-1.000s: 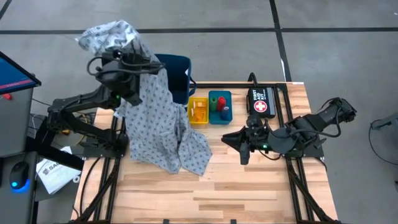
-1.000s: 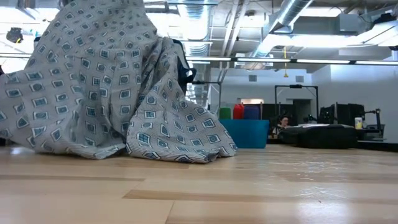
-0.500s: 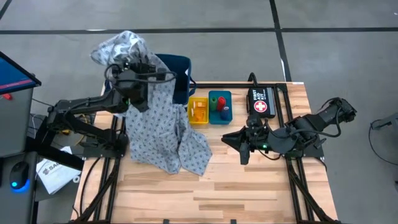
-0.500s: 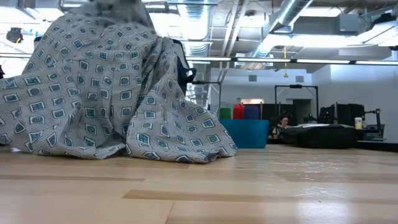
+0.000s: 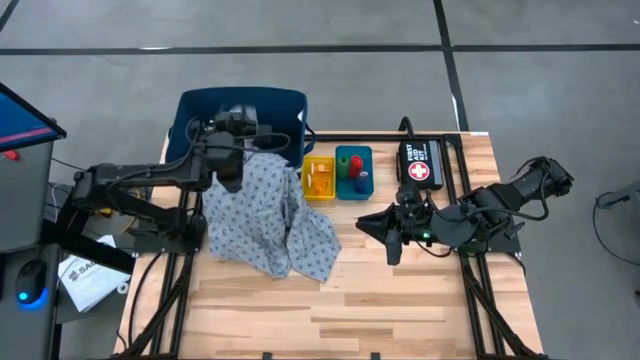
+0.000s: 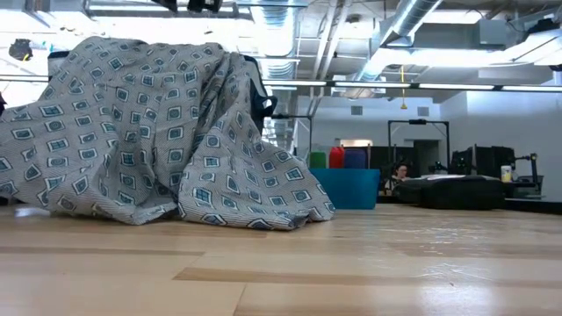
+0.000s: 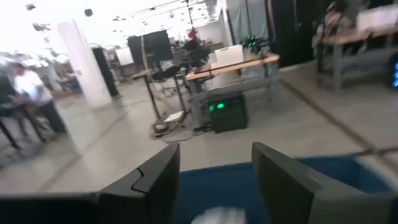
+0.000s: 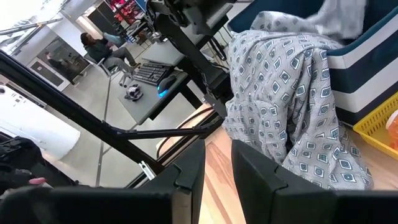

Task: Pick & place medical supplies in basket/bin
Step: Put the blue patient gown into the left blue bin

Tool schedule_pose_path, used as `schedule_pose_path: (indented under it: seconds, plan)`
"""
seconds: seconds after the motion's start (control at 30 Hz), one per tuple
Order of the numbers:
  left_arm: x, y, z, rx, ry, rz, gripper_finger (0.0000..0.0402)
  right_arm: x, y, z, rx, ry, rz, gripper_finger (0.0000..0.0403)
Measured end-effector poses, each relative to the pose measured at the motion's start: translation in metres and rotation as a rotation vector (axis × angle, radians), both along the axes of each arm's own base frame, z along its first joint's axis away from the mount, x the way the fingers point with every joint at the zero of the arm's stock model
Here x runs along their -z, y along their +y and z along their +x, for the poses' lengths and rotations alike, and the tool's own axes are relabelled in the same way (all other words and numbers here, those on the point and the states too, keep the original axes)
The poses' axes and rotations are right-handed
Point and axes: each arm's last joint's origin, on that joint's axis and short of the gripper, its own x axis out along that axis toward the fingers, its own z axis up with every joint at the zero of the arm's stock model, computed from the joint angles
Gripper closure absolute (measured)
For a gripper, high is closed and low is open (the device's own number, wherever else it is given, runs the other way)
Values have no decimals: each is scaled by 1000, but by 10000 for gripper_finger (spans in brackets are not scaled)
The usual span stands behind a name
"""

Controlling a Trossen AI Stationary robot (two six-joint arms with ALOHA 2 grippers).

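Lowered since a second ago: left gripper [image 5: 237, 122], fingers apart, now over navy basket [image 5: 190, 112]; raised bunch of gown cloth [image 5: 265, 210] released, remainder draped across rim and table. Gown transfer judged partial. Right gripper [image 5: 392, 232] parked beside trays, fingers apart.

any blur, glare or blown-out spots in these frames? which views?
Left wrist view: motion-blurred, room background overexposed at upper left, its own fingers soft. Low view: ceiling lights blown out, tabletop shows glare streaks, gown cloth sharp. High view: evenly lit, sharp. Right wrist view: bright patch at upper left, near fingers out of focus.
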Motion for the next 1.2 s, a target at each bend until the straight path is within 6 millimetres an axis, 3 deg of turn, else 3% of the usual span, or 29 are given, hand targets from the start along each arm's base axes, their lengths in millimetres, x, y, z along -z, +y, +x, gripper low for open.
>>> schedule_pose_path:
  seconds: [0.2, 0.57, 0.73, 1.0, 1.2]
  plan:
    - [-23, -31, -15, 129, -193, 9, 214, 0, 0, 0, 4, -2, 6, 326]
    - [-49, -125, -54, 610, -470, -96, 188, 0, -2, 1, 5, 0, 1, 326]
    - [-48, -161, -69, 789, -618, -190, 177, 0, -1, 1, -7, 3, -4, 326]
    - [-47, -198, -95, 990, -708, -308, 169, 0, 1, -1, -26, 6, -21, 326]
    - [-39, -223, -105, 1087, -740, -371, 108, 0, 3, -1, -53, 11, -15, 326]
